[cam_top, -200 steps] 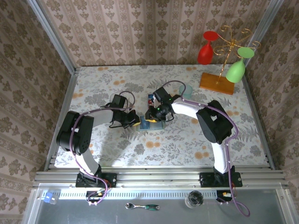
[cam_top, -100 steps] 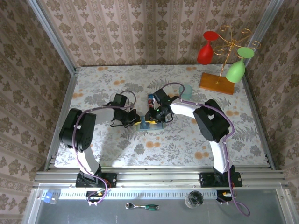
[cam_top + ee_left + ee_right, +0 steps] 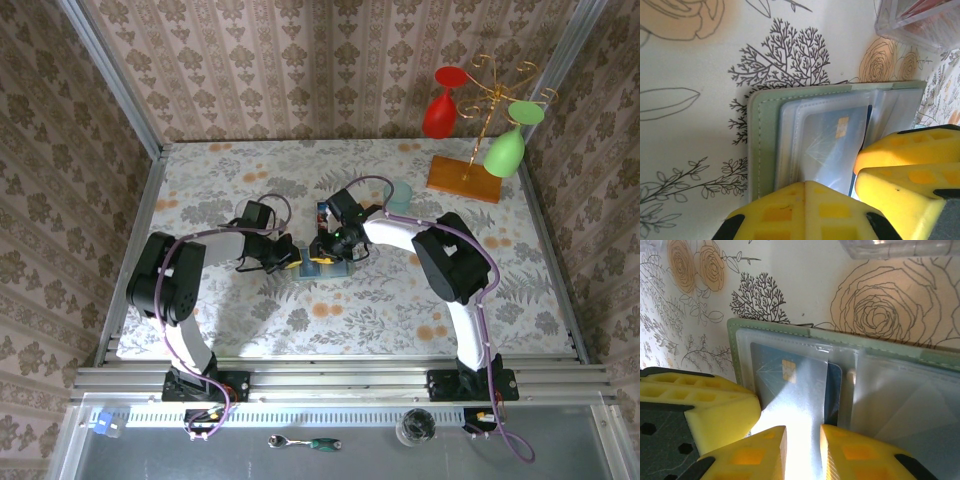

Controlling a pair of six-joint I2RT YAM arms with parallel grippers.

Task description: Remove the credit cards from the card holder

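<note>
Left gripper (image 3: pixel 805 186) is clamped shut, its yellow tips down on the holder's left half at the near edge. I can't tell if they pinch anything. The holder (image 3: pixel 759 145) lies open and flat on the flowered table, green border showing, clear sleeves inside. Under the front sleeve sits a blue card (image 3: pixel 785 372), gold chip up, fully tucked in. Just right of it a second card (image 3: pixel 834 387) shows as a dark blue strip behind the sleeve.

Right gripper (image 3: pixel 802 432) comes in from the holder's right with its jaws a narrow slot apart. Its tips are over the sleeve's near edge, right beside the left gripper. Glare washes out the gap, so any grip on a card is unreadable.

Beyond the holder stands a clear tray (image 3: pixel 920 25), cut off by the frame, with something red and blurred inside.
</note>
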